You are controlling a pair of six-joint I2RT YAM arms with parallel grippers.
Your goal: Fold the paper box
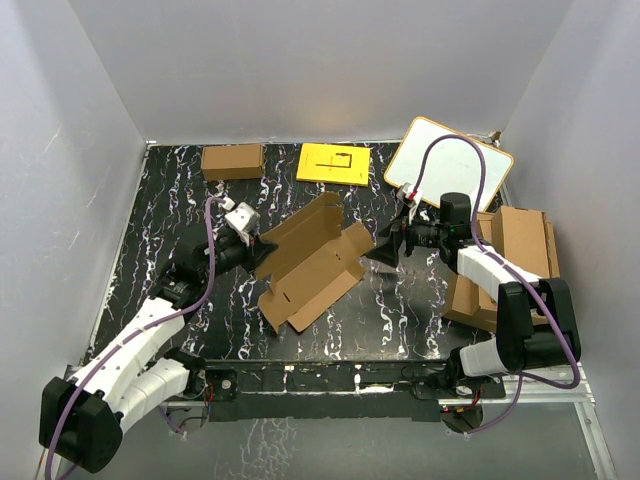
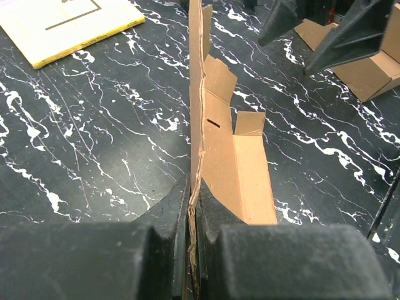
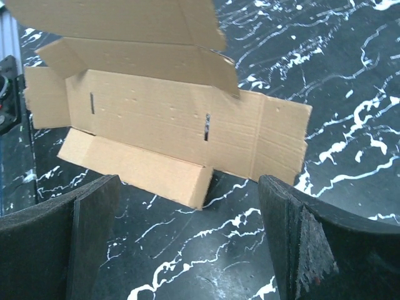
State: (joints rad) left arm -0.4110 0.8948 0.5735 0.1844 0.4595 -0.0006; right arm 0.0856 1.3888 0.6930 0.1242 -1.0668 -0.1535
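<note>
— What do you see at the left side?

— The left gripper (image 1: 258, 249) is closed tight on a thin edge of the paper box (image 1: 315, 262). In the left wrist view its two fingers (image 2: 169, 219) press the cardboard wall from both sides, and this wall stands upright between them.

— And where is the box itself?

— It lies in the middle of the black marbled table (image 1: 180, 190), placed diagonally, with its near end toward the left arm. It is open, and its flaps are spread out. Two narrow slots show in one long panel in the right wrist view.

— What is behind it?

— Along the far edge there is a smaller brown carton (image 1: 232, 160), then a yellow sheet (image 1: 334, 163), then a white board (image 1: 449, 163) that lies tilted.

— And the right side?

— The right gripper (image 1: 383, 251) points at the right end of the box, just beside it. Its fingers (image 3: 325, 244) stand wide apart, and the box is in front of them. I cannot tell if a fingertip touches a flap. Further right, a larger open cardboard box stands under the right arm.
</note>
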